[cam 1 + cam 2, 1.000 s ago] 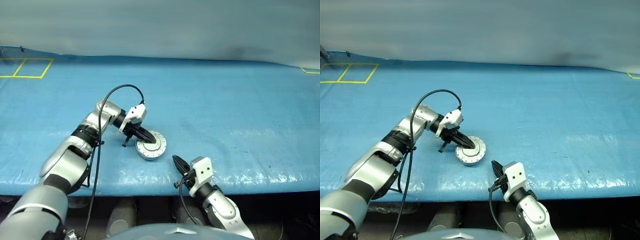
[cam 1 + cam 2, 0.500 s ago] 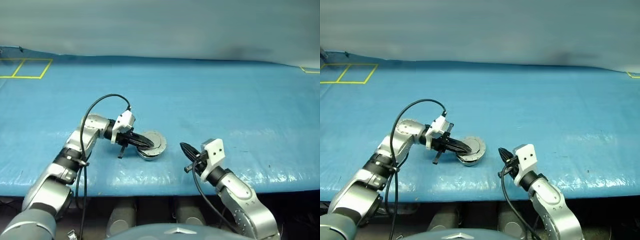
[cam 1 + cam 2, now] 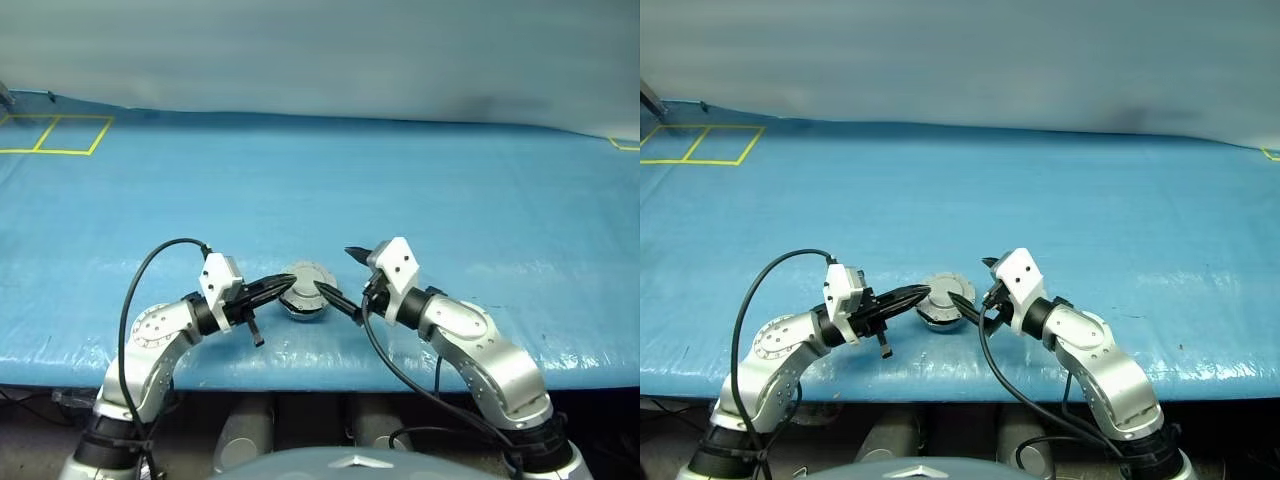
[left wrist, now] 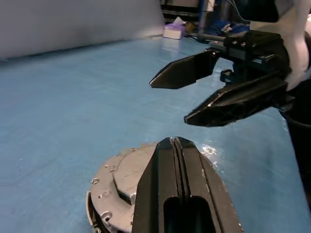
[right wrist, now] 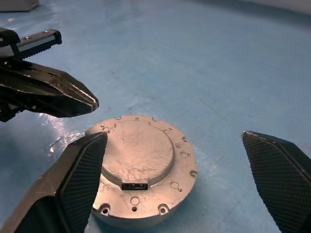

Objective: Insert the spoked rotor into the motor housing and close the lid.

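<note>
lid [image 5: 140, 151] down on housing [image 5: 146, 206], near front edge of blue table [image 3: 450, 190]. left fingers [image 4: 177, 148] pressed together, empty, over lid. right fingers [image 5: 85, 160] spread wide, empty. press centrally; brace housing.

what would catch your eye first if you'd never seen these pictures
The round silver housing with its lid on but not fully closed, alone on the blue table near the front edge. Two claws close in on it from either side: the left claw shut with its tips at the housing's left rim, the right claw open wide around the right side.
</note>
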{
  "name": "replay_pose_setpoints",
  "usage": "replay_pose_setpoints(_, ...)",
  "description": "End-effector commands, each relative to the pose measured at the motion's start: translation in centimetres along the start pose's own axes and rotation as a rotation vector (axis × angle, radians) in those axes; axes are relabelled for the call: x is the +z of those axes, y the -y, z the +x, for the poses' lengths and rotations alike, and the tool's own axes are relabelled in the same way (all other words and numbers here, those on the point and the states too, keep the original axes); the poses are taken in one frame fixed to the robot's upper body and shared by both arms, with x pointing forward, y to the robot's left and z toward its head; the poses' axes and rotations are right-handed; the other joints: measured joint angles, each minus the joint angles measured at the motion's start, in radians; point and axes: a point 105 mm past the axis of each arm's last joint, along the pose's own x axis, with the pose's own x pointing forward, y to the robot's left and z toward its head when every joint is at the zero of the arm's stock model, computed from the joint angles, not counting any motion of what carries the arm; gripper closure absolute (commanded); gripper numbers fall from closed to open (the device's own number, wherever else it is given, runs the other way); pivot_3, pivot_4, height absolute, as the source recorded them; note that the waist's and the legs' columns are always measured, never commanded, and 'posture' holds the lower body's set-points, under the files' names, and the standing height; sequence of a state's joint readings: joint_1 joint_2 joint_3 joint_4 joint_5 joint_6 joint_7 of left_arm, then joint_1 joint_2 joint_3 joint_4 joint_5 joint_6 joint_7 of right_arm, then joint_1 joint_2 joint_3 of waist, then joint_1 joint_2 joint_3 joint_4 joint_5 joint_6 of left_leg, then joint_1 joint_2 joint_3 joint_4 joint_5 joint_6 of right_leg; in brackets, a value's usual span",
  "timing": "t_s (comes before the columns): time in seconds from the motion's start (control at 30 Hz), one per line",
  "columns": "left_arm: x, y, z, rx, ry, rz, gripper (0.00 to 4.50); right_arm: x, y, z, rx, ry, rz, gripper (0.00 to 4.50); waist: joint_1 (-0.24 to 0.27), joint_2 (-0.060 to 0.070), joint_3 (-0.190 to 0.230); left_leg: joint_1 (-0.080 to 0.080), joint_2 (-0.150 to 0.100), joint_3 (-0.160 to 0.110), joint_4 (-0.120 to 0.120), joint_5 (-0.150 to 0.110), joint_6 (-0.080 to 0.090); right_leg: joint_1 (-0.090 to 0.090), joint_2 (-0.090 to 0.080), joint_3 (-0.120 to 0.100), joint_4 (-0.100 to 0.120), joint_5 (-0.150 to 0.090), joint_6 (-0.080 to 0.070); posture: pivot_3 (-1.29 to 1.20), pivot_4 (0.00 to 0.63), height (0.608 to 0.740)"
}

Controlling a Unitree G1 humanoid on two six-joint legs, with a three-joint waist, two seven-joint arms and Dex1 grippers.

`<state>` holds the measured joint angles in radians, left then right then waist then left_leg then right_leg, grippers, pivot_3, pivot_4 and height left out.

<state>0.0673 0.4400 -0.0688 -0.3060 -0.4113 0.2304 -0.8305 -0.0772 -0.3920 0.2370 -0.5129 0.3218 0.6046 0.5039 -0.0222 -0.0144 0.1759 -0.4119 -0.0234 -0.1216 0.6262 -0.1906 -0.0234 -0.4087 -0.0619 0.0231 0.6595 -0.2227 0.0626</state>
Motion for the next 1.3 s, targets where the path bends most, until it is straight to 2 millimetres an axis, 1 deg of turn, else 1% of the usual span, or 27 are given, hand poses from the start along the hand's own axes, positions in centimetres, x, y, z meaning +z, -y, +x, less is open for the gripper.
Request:
replay_pose_setpoints(0.03,1.2,0.6,-0.5,0.042,0.054,0.038,4.5,0.5,-0.9,1.3,0.085,0.018,-0.003,0.02,-0.001,0.0,0.0,0.0,0.0,0.0,0.0,0.0,0.0,0.0,0.0,0.0,0.0,0.0,0.0,0.0,0.15,0.74)
replay_pose_setpoints(0.2,0.8,0.9,-1.1,0.096,0.076,0.022,4.5,0.0,-1.5,2.7,0.151,0.008,0.002,0.02,0.001,0.0,0.0,0.0,-0.001,0.001,0.0,0.0,0.0,0.0,-0.001,0.0,0.0,0.0,0.0,0.0,0.15,0.74)
replay_pose_setpoints(0.33,-0.2,1.5,-1.3,0.12,0.074,0.016,4.5,-0.5,-1.3,3.7,0.161,0.005,-0.001,0.02,-0.001,0.0,0.0,-0.001,0.0,0.001,0.0,0.0,0.0,-0.001,0.0,0.0,-0.001,0.0,0.0,0.0,0.15,0.74)
replay_pose_setpoints(0.47,-0.8,1.8,-1.3,0.143,0.079,0.001,4.5,-1.4,-1.0,4.1,0.151,-0.01,0.003,0.02,-0.001,0.0,0.0,-0.001,0.0,0.001,-0.001,0.0,0.0,-0.001,0.0,0.0,-0.001,0.0,0.0,0.0,0.15,0.74)
replay_pose_setpoints(0.6,-0.9,1.8,-1.2,0.155,0.085,0.002,4.5,-1.9,-0.8,4.0,0.135,-0.016,-0.01,0.02,-0.001,0.0,0.0,0.0,0.0,0.001,0.0,0.0,0.0,-0.001,0.0,0.0,-0.001,0.0,0.0,0.0,0.15,0.74)
replay_pose_setpoints(0.7,-1.0,1.7,-1.2,0.167,0.084,0.007,4.5,-1.8,-0.9,3.8,0.133,-0.005,-0.007,0.64,-0.001,0.0,0.0,0.0,0.0,0.001,-0.001,0.0,0.0,-0.001,0.0,0.0,-0.001,0.0,0.0,0.0,0.15,0.74)
replay_pose_setpoints(0.77,-1.0,1.6,-1.3,0.181,0.088,0.01,4.5,-1.6,-1.1,3.8,0.133,0.006,-0.006,1.3,-0.001,0.0,0.0,-0.001,0.0,0.001,-0.001,0.0,0.0,-0.001,0.0,0.0,-0.001,0.0,0.0,0.0,0.15,0.74)
replay_pose_setpoints(0.8,-1.0,1.6,-1.4,0.188,0.09,0.012,4.5,-1.5,-1.2,3.8,0.132,0.01,-0.006,1.47,-0.001,0.0,0.0,-0.001,0.0,0.001,-0.001,0.0,0.0,-0.001,0.0,0.0,-0.001,0.0,0.0,0.0,0.15,0.74)
replay_pose_setpoints(1.03,-1.1,1.1,-1.7,0.238,0.102,0.015,4.5,-1.1,-2.0,4.1,0.141,0.021,-0.029,1.46,-0.002,0.0,0.0,-0.001,0.0,0.001,-0.001,0.0,0.0,-0.001,-0.001,0.0,-0.001,0.0,0.0,0.0,0.15,0.74)
replay_pose_setpoints(1.17,-1.3,1.0,-1.9,0.252,0.102,0.012,4.5,-0.7,-2.4,4.6,0.135,-0.002,-0.074,1.46,-0.005,0.0,0.0,-0.001,0.0,0.001,-0.001,0.0,0.0,-0.002,0.0,0.0,-0.001,0.0,-0.001,0.0,0.15,0.74)
replay_pose_setpoints(1.3,-1.3,0.9,-2.0,0.259,0.102,0.011,4.5,-0.8,-2.8,4.9,0.14,-0.019,-0.086,1.46,-0.005,0.0,0.0,-0.001,0.0,0.001,-0.001,0.0,0.0,-0.002,0.0,0.0,-0.001,0.0,-0.001,0.0,0.15,0.74)
